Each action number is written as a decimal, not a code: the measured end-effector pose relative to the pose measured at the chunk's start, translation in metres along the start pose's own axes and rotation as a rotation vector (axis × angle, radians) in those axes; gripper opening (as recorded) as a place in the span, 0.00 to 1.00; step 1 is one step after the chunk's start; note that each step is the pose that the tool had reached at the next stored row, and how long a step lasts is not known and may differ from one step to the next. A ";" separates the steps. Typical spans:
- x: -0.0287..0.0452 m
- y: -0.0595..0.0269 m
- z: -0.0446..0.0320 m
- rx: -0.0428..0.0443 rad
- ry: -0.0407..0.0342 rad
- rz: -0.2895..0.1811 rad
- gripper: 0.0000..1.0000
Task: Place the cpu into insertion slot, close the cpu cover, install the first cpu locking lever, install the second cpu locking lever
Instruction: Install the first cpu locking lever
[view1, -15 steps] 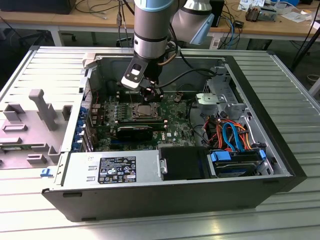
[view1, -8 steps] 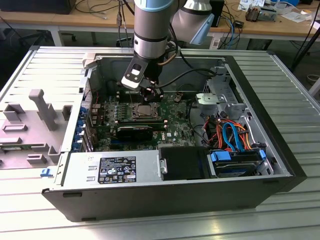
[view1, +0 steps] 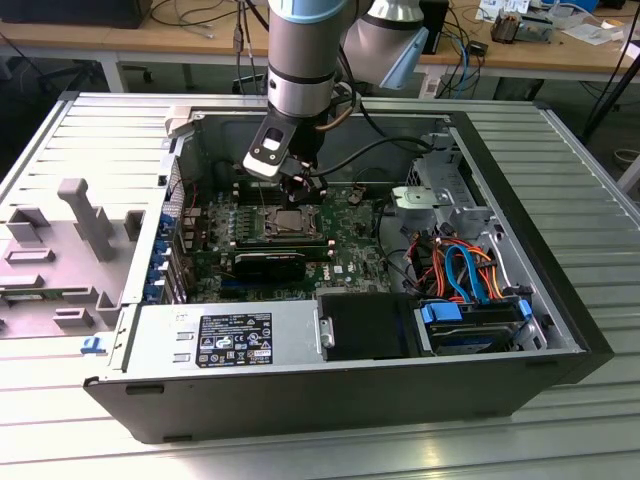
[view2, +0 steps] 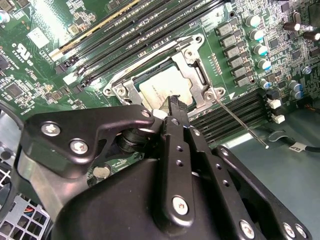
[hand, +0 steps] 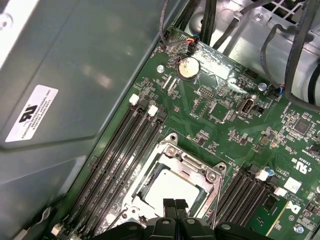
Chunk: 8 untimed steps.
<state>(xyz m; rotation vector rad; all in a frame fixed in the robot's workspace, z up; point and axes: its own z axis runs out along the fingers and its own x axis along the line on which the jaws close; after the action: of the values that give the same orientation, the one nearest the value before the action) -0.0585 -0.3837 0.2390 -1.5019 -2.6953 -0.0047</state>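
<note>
While the black two-finger claw (hand: 175, 204) hangs with tips closed on nothing, the dull silver-grey square cpu (hand: 172, 186) lies directly beneath, seated in the silver-rimmed insertion slot (hand: 171, 140) under the lowered thin metal cpu cover (hand: 193, 165); a wire lever (view2: 240, 120) lies unlatched beside.

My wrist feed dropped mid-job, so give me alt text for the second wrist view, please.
The gripper hangs just over the cpu, which sits in the insertion slot under the lowered cpu cover. One thin locking lever angles out over the green motherboard.
</note>
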 end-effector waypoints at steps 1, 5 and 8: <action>0.0000 0.0000 0.0000 0.0001 0.0000 -0.001 0.11; 0.0000 0.0000 0.0000 0.0007 -0.0003 -0.013 0.11; 0.0000 0.0000 0.0000 0.0010 -0.0005 -0.020 0.11</action>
<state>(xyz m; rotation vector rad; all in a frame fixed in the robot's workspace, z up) -0.0585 -0.3837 0.2390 -1.4749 -2.7101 -0.0038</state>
